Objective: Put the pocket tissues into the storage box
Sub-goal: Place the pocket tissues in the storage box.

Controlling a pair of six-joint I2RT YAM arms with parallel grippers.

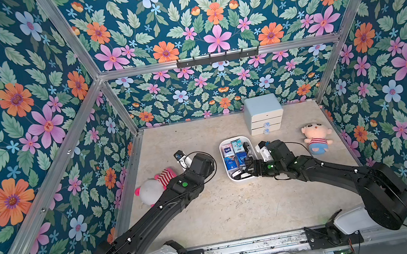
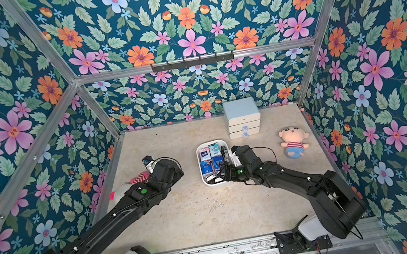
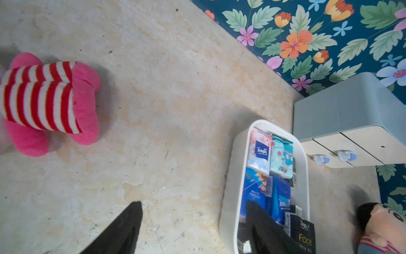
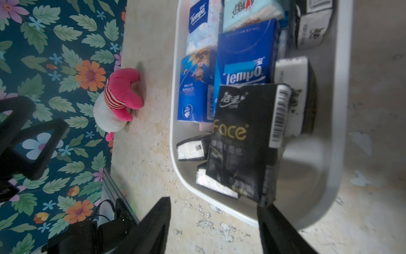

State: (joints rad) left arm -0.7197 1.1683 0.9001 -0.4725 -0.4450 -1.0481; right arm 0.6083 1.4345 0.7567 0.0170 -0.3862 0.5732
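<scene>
Inside the box (image 1: 223, 163) sit all visible tissue packs (image 1: 231, 156), none on counter (image 1: 225, 213), looks done; left tool (image 3: 193, 204), right tool (image 4: 214, 203) wide apart, empty.

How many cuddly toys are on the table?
2. A pink-and-white striped toy lies on the left side of the table. A boy doll in a striped shirt lies on the right side, near the drawer cabinet. No others show.

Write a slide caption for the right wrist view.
Open right gripper at the storage box rim; a black Face packet lies across the other pocket tissues inside.
</scene>
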